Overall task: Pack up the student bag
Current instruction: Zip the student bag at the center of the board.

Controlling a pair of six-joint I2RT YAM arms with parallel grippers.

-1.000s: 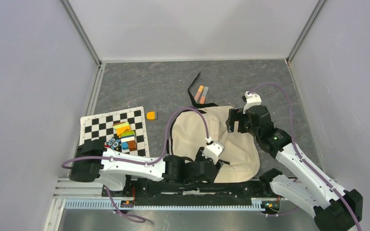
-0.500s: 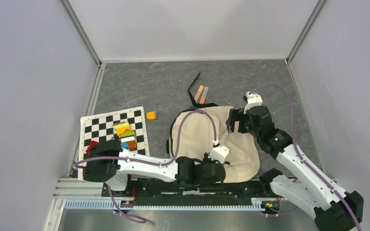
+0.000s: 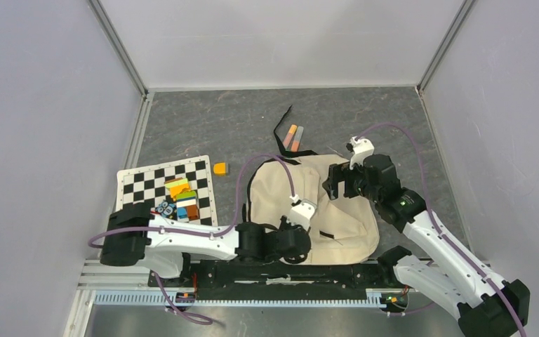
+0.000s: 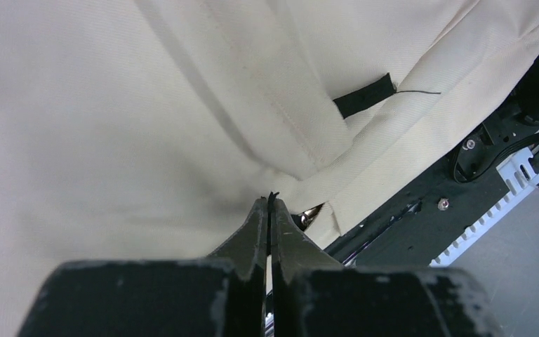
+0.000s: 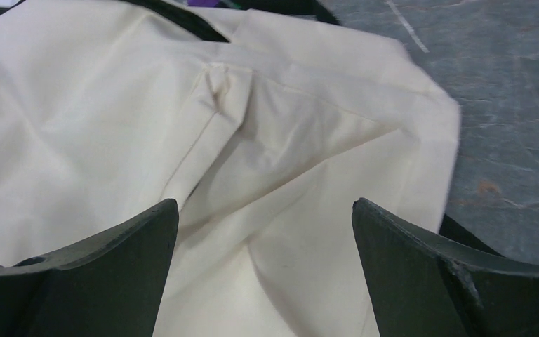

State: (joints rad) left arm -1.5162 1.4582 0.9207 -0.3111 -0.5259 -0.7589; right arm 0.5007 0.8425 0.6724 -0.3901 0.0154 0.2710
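Left wrist view: left claw (image 4: 269, 210), tips pressed together at a seam fold of the bag (image 4: 112, 105). What it pinches, if anything, cannot be told.
Bag: lying limp by the near edge of the bench (image 3: 203, 126), right of middle.
Right claw (image 5: 263, 207): wide, empty, hovering over the bag's far right part.
Risks: the left nip looks thin, so a pull may slip off the fabric. Nothing pins the bag, so the same pull may drag it whole toward the near edge.

Cream student bag (image 3: 344, 214), black-white checkered mat (image 3: 140, 186)
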